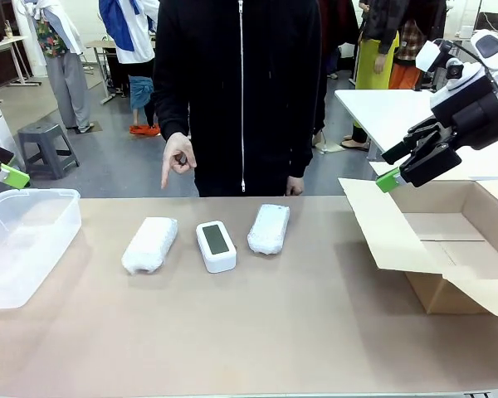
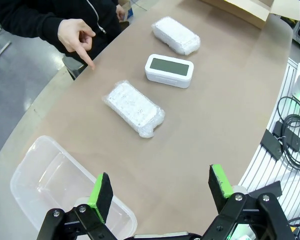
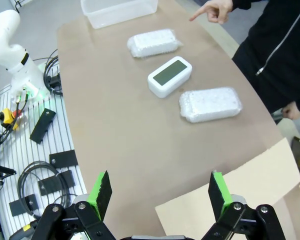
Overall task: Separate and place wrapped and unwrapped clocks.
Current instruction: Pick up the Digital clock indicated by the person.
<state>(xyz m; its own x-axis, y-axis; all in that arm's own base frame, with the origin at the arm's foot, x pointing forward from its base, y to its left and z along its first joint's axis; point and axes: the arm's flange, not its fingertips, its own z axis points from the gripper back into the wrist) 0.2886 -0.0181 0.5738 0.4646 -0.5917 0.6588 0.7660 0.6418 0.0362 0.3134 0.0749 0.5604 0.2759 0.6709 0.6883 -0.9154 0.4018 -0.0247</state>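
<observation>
Three clocks lie in a row mid-table. A bubble-wrapped clock (image 1: 150,244) (image 2: 134,108) (image 3: 153,42) is on the left. The bare white clock (image 1: 216,245) (image 2: 170,70) (image 3: 170,76) with a dark screen lies in the middle. Another wrapped clock (image 1: 269,228) (image 2: 176,35) (image 3: 210,104) is on the right. My left gripper (image 2: 160,191) hangs open above the clear bin, one green pad (image 1: 14,176) showing at the left edge. My right gripper (image 1: 396,166) (image 3: 160,189) is open, high over the cardboard box's flap. Neither holds anything.
A clear plastic bin (image 1: 23,242) (image 2: 50,185) (image 3: 118,10) sits at the table's left end. An open cardboard box (image 1: 444,249) (image 3: 250,185) stands at the right end. The person in black stands at the far edge, a hand (image 1: 177,159) (image 2: 75,37) (image 3: 212,10) pointing down near the left wrapped clock.
</observation>
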